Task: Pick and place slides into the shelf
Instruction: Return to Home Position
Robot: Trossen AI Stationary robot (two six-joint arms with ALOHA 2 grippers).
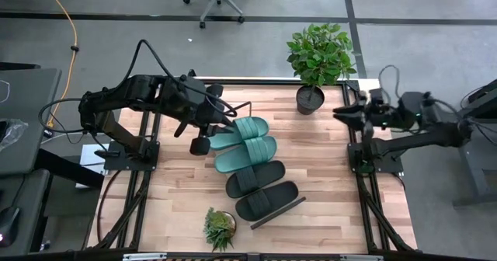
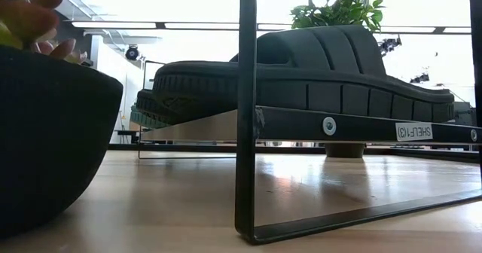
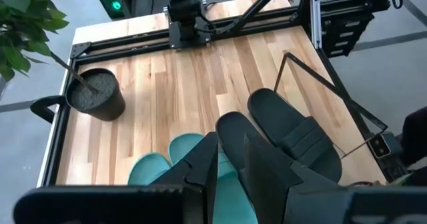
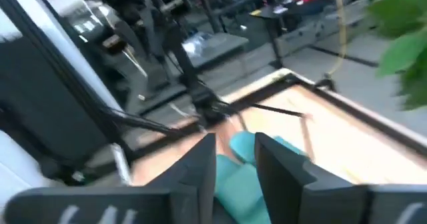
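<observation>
Four rubber slides lie side by side on the slanted black metal shelf (image 1: 289,207) near the table's middle: two teal-green ones (image 1: 245,144) and two black ones (image 1: 261,189), each with a wide ribbed strap. Their long axes run roughly across the table, tilted, teal toes toward the right arm's side, black toes toward the left arm's. The left gripper (image 1: 231,122) hovers over the teal pair, fingers narrow and holding nothing. The right gripper (image 1: 340,112) hangs near the table's right edge, fingers narrowly parted, empty.

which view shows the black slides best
The high view: both black slides show whole, side by side beside the teal pair. Low view shows one side-on, left wrist view shows both partly hidden, right wrist view none.
</observation>
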